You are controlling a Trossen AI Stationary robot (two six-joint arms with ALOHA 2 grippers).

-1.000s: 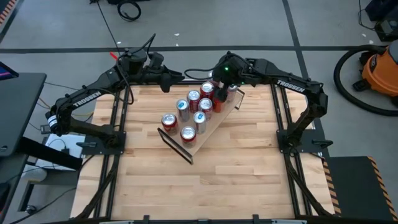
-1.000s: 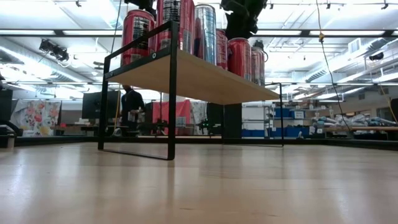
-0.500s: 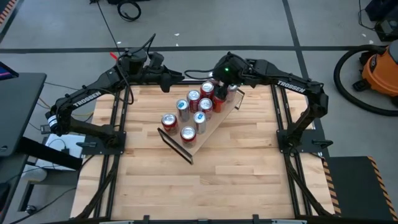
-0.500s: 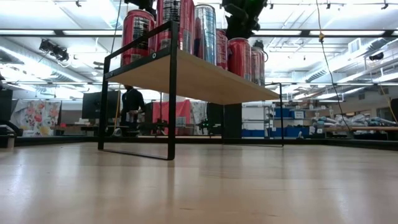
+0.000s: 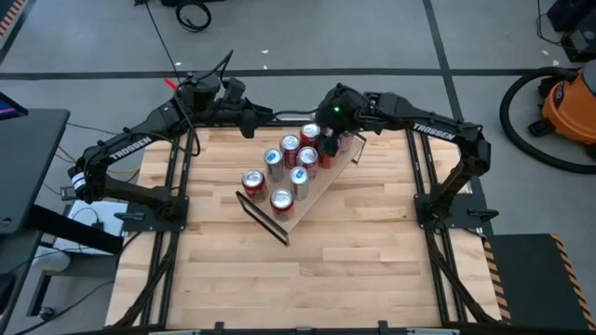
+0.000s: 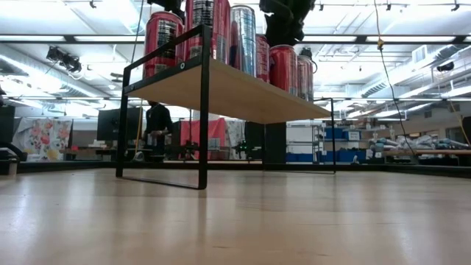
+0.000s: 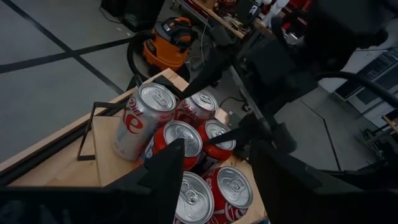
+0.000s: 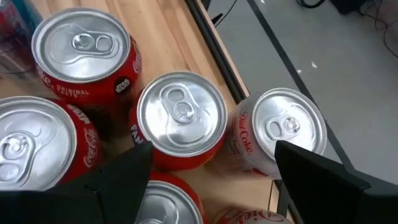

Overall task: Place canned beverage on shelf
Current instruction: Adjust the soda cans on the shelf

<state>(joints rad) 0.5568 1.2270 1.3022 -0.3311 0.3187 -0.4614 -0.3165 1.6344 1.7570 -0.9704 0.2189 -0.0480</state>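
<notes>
A large open workshop with bright ceiling lights and a person standing far off lies behind the slatted wooden worktop (image 5: 354, 251), and on that worktop the shelf (image 5: 312, 191) stands skewed, its long axis running from the near left up toward the far right. Several cans (image 5: 291, 172) crowd the plank, red ones and several blue-and-silver ones, all upright with their tops showing. The right pincer (image 5: 328, 128) hangs over the far right end of the shelf, its two dark fingers (image 8: 118, 177) spread fairly wide and holding nothing; its wrist view looks straight down on a red can (image 8: 180, 118) lying between the fingertips, with a silver-and-red can (image 8: 280, 134) just beside it at the plank's edge. So the cans lie directly beneath this pincer, and the right arm is the nearer one. The left pincer (image 5: 250, 119) waits over the far edge of the worktop, close to the shelf, its fingers (image 7: 165, 177) moderately parted and empty. No can is in either grip, so the placing here looks done.
</notes>
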